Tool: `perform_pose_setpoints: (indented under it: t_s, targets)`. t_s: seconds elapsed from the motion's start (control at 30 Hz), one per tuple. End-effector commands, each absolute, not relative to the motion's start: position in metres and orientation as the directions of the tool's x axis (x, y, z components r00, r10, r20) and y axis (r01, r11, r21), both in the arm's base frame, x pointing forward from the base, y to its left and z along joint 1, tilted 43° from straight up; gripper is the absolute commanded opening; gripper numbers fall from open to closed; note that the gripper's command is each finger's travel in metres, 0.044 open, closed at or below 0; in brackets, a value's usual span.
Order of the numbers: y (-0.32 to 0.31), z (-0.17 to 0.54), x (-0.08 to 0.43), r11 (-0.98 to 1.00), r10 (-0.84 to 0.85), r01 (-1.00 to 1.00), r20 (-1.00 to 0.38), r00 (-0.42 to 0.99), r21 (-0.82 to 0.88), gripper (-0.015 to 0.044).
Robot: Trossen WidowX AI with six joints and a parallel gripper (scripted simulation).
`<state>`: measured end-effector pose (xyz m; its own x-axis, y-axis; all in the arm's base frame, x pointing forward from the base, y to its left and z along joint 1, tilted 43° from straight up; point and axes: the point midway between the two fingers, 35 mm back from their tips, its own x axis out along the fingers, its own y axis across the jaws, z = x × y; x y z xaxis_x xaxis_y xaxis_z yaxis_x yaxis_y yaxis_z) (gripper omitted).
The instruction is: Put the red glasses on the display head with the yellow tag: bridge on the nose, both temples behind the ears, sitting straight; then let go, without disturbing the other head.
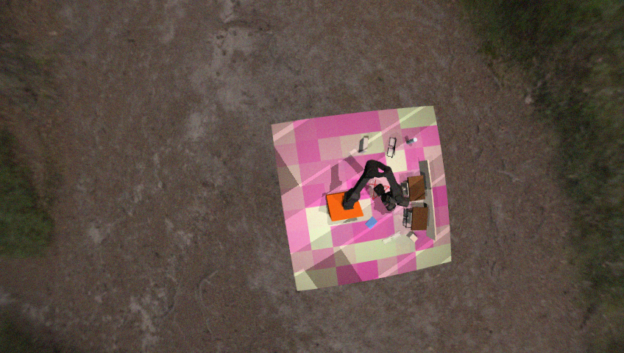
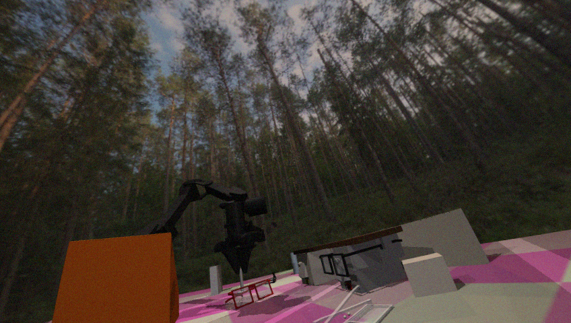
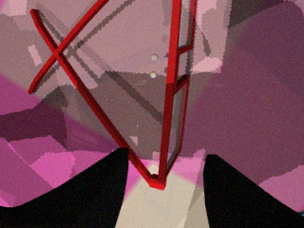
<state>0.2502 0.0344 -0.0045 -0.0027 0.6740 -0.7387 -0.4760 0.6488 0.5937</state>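
Observation:
The red glasses [image 1: 374, 183] [image 2: 251, 286] [image 3: 169, 90] stand on the patterned surface with their front frame upright and their temples crossed. My gripper [image 2: 240, 270] [image 3: 166, 161] is partly open and points down over them. In the wrist view one hinge corner of the glasses shows between the fingertips, with a gap on both sides. Two grey display heads with brown tops stand side by side, one farther from the exterior camera [image 1: 416, 187] and one nearer [image 1: 419, 218] [image 2: 364, 264]. The nearer head wears black glasses [image 2: 340, 266]. I cannot make out the yellow tag.
A pale upright panel [image 1: 431, 201] [image 2: 444, 239] stands behind the heads. A beige block [image 1: 411, 237] [image 2: 428, 276] and pale glasses [image 2: 370, 313] lie beside the nearer head. An orange block [image 1: 335, 212] [image 2: 116, 280] is by the arm's base. Dark-framed glasses [image 1: 391, 147] lie farther off.

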Motion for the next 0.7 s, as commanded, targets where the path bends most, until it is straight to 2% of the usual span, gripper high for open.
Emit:
perform_pose_setpoints:
  t_s: [0.0, 0.67]
  targets:
    - [0.035, -0.005, 0.245, 0.639, 0.682, -0.479, -0.732, -0.009, 0.602, 0.0120]
    - [0.045, -0.019, 0.247, 0.640, 0.681, -0.478, -0.733, -0.009, 0.601, 0.0120]
